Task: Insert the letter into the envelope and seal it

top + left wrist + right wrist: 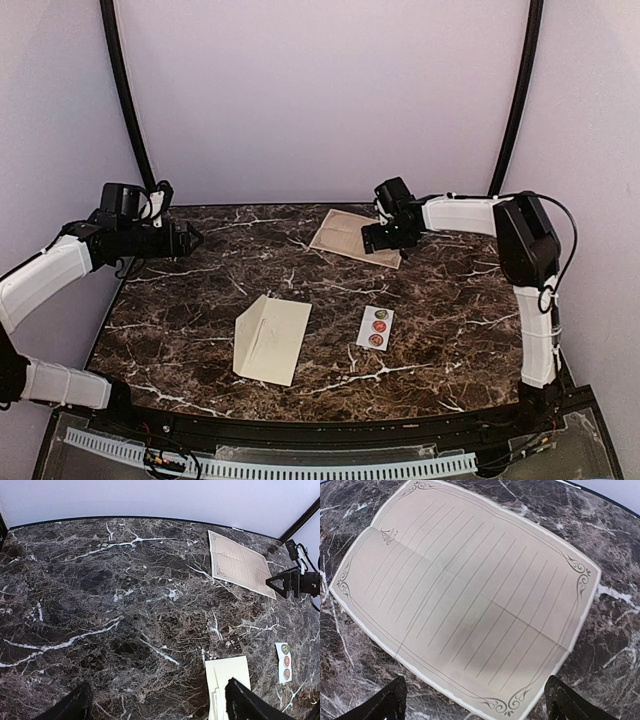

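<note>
The letter (348, 236) is a tan lined sheet with an ornate border, lying flat at the back of the table. My right gripper (374, 238) hovers open over its near right part. In the right wrist view the letter (470, 590) fills the frame, and the right gripper (475, 702) holds nothing, one fingertip (390, 700) on each side of the sheet's near edge. The cream envelope (272, 340) lies near the table's middle front. My left gripper (196, 238) hangs open and empty over the back left of the table, well away from the envelope (227, 677).
A small white sticker strip (376, 327) with three round dots lies just right of the envelope. The dark marble table (180, 310) ends at a raised black rim in front. Pale walls close in behind and on both sides.
</note>
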You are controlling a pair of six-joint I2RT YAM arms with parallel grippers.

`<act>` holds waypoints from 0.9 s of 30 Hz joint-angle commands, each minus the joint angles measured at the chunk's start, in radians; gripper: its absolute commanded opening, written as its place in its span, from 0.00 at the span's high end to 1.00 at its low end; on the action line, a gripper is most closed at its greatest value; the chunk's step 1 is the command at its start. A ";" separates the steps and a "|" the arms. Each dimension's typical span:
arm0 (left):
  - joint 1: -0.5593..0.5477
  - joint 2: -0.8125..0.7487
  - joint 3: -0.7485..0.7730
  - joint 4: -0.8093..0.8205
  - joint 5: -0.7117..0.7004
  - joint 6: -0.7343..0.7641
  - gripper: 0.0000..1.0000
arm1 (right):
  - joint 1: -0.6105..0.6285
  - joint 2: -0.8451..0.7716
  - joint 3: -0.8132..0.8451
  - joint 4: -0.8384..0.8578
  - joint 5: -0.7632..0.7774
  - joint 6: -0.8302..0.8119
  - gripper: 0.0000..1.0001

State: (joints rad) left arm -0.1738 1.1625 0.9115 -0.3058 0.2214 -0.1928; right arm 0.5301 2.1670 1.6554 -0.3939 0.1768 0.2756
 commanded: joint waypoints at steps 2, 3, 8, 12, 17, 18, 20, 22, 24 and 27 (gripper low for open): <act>0.003 -0.013 -0.018 0.018 -0.001 0.016 0.10 | -0.005 0.078 0.098 0.004 -0.062 -0.052 0.13; 0.003 -0.009 -0.017 0.018 0.004 0.015 0.10 | -0.007 0.089 0.105 0.000 -0.073 -0.050 0.14; 0.003 -0.001 -0.019 0.018 0.013 0.013 0.10 | -0.011 0.073 0.038 0.024 -0.121 -0.023 0.15; 0.003 0.003 -0.019 0.017 0.016 0.012 0.10 | -0.014 0.034 -0.067 0.054 -0.151 0.011 0.16; 0.003 0.004 -0.020 0.017 0.016 0.011 0.10 | -0.016 -0.024 -0.198 0.073 -0.172 0.057 0.16; 0.003 0.005 -0.020 0.017 0.015 0.011 0.10 | -0.016 -0.036 -0.222 0.072 -0.172 0.068 0.17; 0.003 0.005 -0.021 0.018 0.018 0.010 0.10 | -0.016 -0.070 -0.273 0.064 -0.173 0.096 0.18; 0.003 0.005 -0.022 0.019 0.021 0.010 0.10 | -0.016 -0.127 -0.339 0.064 -0.169 0.137 0.18; 0.003 0.005 -0.023 0.019 0.025 0.009 0.10 | -0.016 -0.185 -0.415 0.068 -0.165 0.175 0.18; 0.003 0.005 -0.025 0.021 0.029 0.007 0.10 | -0.015 -0.273 -0.546 0.071 -0.171 0.229 0.18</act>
State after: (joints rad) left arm -0.1738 1.1709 0.9001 -0.3016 0.2291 -0.1905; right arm 0.5209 1.9724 1.2472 -0.2680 0.0235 0.3977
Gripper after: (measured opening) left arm 0.900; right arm 0.823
